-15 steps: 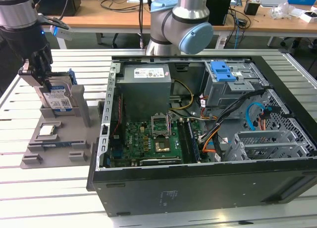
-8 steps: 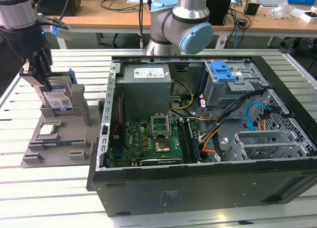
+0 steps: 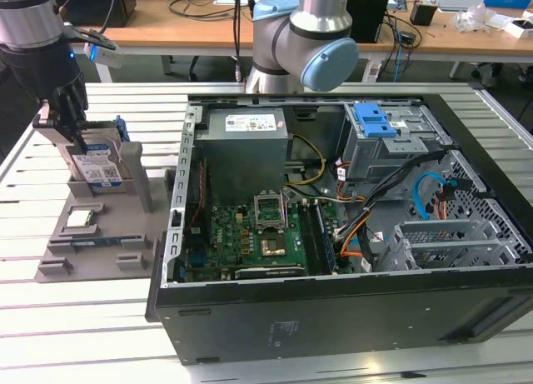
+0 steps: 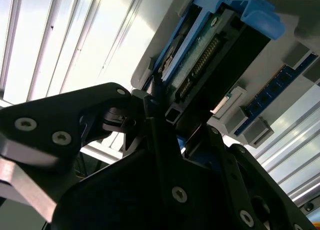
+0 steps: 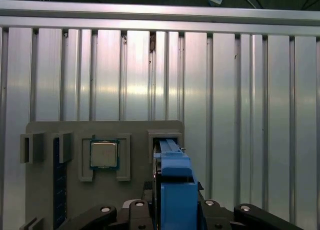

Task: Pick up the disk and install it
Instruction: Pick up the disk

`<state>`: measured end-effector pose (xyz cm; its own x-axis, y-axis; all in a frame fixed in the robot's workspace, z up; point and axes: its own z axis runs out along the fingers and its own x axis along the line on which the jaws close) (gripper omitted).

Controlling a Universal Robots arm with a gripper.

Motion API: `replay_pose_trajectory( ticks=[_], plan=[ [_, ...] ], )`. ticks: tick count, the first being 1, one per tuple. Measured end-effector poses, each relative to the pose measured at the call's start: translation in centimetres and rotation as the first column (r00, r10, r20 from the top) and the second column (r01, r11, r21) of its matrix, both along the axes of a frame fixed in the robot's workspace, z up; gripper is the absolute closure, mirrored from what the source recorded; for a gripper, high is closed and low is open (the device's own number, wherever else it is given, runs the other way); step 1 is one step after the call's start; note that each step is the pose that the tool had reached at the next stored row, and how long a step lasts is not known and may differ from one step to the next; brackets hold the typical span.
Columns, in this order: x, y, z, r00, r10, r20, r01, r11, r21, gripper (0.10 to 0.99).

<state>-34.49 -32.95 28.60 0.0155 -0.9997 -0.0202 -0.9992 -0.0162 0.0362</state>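
Arm comes straight down at the exterior view's left, gripper (image 3: 79,142) straddling the disk (image 3: 100,169), though whether it's clamped, can't tell. Disk stands on edge in the grey holder (image 3: 92,244) on the table (image 3: 50,317), long axis upright.

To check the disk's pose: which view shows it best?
Exterior view: the disk stands upright in a holder, label visible. The second wrist view shows its connector edge; the first wrist view, its blue frame.

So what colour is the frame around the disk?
Blue frame, best in the first wrist view.
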Motion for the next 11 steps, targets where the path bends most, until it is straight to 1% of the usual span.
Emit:
replay_pose_trajectory(
  ticks=[11],
  plan=[
    [0.0,0.0,-0.01,1.0,0.0,0.0,0.0,1.0,0.0,0.722]
  ],
)
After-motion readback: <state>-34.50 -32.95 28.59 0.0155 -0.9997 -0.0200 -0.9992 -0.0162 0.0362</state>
